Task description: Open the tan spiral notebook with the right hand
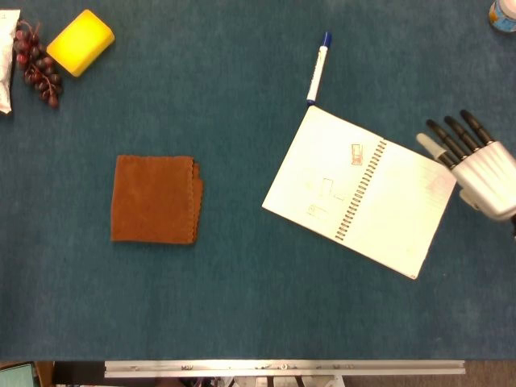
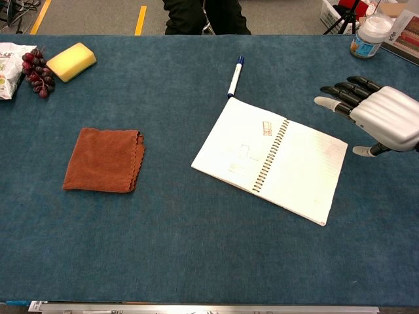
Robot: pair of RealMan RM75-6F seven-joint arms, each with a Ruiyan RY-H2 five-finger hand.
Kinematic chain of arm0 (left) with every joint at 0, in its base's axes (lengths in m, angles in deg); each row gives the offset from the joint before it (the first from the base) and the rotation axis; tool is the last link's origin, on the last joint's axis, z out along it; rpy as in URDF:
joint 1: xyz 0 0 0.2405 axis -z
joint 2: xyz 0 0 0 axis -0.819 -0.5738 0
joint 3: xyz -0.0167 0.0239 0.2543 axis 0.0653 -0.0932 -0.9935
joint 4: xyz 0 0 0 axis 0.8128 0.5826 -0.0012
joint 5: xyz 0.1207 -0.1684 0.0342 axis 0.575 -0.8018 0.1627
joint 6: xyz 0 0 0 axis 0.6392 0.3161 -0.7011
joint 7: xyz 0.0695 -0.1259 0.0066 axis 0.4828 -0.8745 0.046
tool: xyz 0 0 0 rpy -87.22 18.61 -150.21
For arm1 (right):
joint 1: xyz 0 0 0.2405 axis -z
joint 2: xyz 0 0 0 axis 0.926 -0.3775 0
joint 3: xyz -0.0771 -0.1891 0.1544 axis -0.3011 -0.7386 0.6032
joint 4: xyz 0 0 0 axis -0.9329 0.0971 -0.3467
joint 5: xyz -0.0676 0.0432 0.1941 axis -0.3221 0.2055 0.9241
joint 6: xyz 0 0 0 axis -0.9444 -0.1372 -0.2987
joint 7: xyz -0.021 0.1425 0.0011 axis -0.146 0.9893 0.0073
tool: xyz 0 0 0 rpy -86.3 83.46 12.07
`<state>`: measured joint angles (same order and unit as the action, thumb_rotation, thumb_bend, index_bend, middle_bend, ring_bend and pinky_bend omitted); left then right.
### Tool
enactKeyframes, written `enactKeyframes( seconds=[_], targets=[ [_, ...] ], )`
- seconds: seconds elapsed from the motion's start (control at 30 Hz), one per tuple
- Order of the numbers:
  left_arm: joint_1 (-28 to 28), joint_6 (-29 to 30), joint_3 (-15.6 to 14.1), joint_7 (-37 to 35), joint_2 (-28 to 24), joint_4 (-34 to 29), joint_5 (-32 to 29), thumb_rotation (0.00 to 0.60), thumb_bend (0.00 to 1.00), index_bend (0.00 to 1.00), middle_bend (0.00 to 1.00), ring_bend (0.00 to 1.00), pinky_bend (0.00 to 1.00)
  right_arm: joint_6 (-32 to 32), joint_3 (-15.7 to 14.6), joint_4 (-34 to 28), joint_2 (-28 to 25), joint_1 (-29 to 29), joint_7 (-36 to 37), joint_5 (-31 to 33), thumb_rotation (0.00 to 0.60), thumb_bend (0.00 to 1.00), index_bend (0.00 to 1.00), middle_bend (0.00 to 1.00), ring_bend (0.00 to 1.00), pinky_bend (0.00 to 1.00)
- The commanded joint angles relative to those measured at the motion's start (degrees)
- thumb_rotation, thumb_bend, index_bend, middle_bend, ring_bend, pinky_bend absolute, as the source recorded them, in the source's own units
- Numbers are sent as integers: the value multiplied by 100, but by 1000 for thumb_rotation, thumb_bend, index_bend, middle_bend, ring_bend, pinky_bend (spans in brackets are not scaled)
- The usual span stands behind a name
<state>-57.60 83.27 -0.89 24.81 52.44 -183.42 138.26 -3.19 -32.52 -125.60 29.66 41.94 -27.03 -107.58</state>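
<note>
The spiral notebook (image 1: 360, 190) (image 2: 270, 159) lies open and flat on the blue cloth, right of centre, white pages up, with small sketches on its left page and the wire spine running diagonally. My right hand (image 1: 474, 166) (image 2: 374, 114) hovers off the notebook's right edge, fingers extended and spread, holding nothing and touching nothing. My left hand appears in neither view.
A blue-capped white marker (image 1: 318, 68) (image 2: 234, 77) lies just past the notebook's top corner. A folded brown cloth (image 1: 155, 199) (image 2: 104, 159) sits left of centre. A yellow sponge (image 1: 80, 41), grapes (image 1: 35, 64) and a packet occupy the far left; a jar (image 2: 366, 36) stands far right.
</note>
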Motion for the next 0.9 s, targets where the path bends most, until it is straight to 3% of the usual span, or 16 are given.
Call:
enactKeyframes(
  seconds=[0.03,0.3,0.9],
  targets=[
    [0,-7,-9,-27,-13,-7,1,600,263,160,104,99,55,-68,16,493,240,123,206,85,600,103,1,10,0,0],
    [-22,-13,-23,-71,-4,32,-43,600,262,160,104,99,55,-296,132,1177,698,58,414,91,600,103,1,10,0,0],
    [-45,10,-2,-104,9,93,-107,600,262,160,104,99,55,-648,510,1838,1350,-287,398,201,600,104,1,17,0,0]
  ],
)
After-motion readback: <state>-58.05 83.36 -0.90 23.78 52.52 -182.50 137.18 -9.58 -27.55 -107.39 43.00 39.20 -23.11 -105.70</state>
